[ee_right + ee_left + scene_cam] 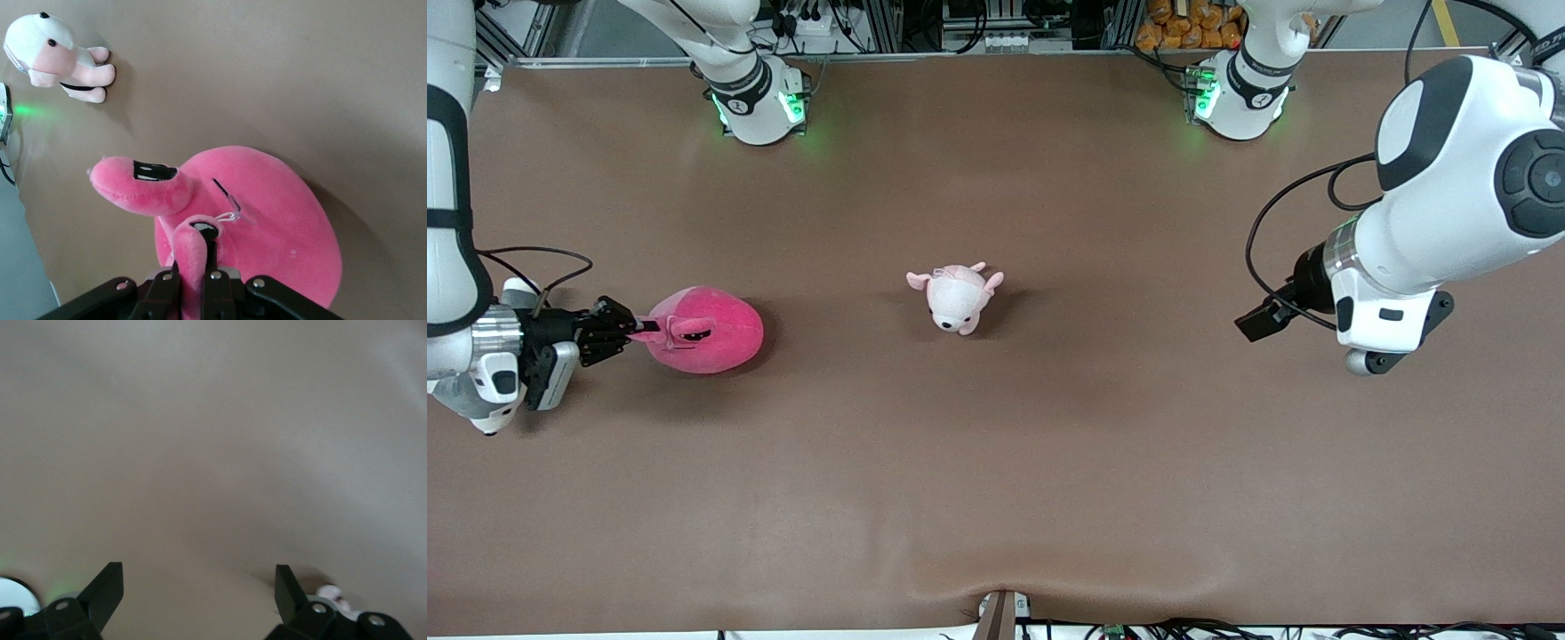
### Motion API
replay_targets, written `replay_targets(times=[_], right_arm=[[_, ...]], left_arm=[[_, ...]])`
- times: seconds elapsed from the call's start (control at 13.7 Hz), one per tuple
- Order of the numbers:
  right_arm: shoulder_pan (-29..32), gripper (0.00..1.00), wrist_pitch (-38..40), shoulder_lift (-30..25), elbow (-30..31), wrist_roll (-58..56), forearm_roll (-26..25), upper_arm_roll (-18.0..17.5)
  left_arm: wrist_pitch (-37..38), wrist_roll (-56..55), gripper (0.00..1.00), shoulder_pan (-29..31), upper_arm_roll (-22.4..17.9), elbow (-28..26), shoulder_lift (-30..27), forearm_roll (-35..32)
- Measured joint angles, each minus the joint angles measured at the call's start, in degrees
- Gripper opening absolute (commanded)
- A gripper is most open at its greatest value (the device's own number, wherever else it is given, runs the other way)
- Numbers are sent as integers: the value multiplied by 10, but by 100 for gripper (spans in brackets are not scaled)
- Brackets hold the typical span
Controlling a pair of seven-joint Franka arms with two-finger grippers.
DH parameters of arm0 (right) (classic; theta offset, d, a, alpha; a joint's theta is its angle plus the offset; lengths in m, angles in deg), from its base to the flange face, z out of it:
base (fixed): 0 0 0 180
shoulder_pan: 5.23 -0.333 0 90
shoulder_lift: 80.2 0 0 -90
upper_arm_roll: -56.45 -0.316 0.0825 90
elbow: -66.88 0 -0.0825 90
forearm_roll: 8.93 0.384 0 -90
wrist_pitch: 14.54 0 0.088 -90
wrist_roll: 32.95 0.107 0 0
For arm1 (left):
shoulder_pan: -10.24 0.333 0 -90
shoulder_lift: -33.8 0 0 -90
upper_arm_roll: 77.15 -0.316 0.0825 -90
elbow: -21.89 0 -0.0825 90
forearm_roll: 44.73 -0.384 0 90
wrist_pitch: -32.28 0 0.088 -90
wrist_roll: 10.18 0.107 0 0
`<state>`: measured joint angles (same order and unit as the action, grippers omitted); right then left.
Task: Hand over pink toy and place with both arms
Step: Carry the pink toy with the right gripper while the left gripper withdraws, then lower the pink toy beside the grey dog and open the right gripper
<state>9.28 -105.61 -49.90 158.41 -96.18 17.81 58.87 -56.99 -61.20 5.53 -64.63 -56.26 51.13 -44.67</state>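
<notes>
The hot-pink round plush toy (pixel 707 331) lies on the brown table at the right arm's end. My right gripper (pixel 643 330) is shut on one of its floppy ears; in the right wrist view the ear (pixel 193 257) is pinched between the black fingers and the toy's body (pixel 267 220) rests on the table. My left gripper (pixel 1252 322) is open and empty, held over bare table at the left arm's end; in the left wrist view its two fingertips (pixel 110 587) stand wide apart over the brown surface.
A small pale-pink-and-white plush animal (pixel 957 295) lies mid-table between the two grippers; it also shows in the right wrist view (pixel 57 57). The arm bases (pixel 760 102) stand along the table's edge farthest from the front camera. A clamp (pixel 1000 613) sits at the nearest edge.
</notes>
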Motion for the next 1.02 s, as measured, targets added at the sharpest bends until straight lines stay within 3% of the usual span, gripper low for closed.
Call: replay_targets(times=[0.07, 0.15, 0.22, 0.58, 0.8, 1.02], right_arm=[[7, 4, -4, 10, 0, -2, 7, 0], [12, 93, -7, 18, 0, -2, 11, 0], [16, 100, -9, 21, 0, -1, 11, 0], [6, 100, -11, 6, -18, 88, -27, -7], [-23, 100, -11, -39, -25, 177, -64, -10], [-50, 100, -10, -100, -26, 249, -93, -11]], left_arm=[[4, 25, 100, 0, 0, 0, -7, -5], [10, 52, 100, 1, -1, 0, -15, -8], [18, 78, 100, 2, -2, 0, -24, -9], [55, 219, 100, 27, -15, -10, -68, -10], [62, 274, 100, 6, -53, -68, -128, -10], [62, 275, 100, -1, -61, -125, -186, -10]])
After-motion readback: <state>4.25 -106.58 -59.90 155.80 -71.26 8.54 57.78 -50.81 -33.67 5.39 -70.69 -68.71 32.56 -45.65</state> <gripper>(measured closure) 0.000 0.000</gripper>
